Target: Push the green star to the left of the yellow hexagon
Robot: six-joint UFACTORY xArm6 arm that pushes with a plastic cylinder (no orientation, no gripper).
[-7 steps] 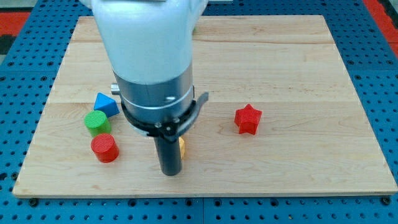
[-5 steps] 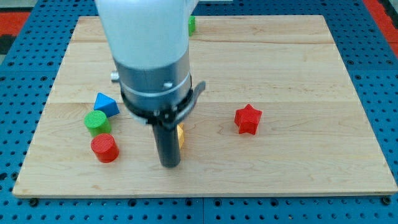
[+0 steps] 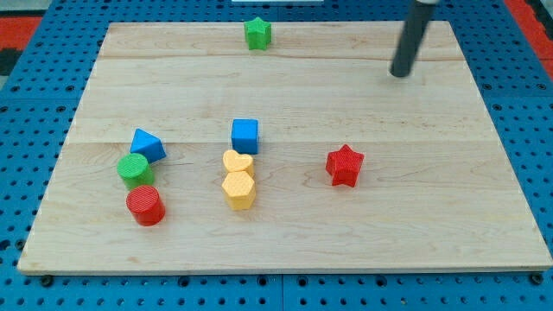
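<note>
The small green star-shaped plastic block sits near the far edge of the pale wooden worktop, at about 12 o'clock on the board, well apart from everything else. The yellow hexagonal plastic block lies low and centre, touching a yellow heart-shaped block at its 12 o'clock, with a blue cube just beyond that. From the look of it the star is light, rigid and smooth-bottomed, so it should slide readily but may spin if struck on a point; I judge the best contact is a notch between two arms, on the side facing away from where it must travel. My tip stands at roughly 2 o'clock on the board, well to the star's 3 o'clock side, the dark rod leaning up and out of the view's top. There are no jaws here, only the bare rod, holding nothing. A red star-shaped block sits at 4 o'clock; a blue triangular block, green cylinder and red cylinder cluster at 8 o'clock.
</note>
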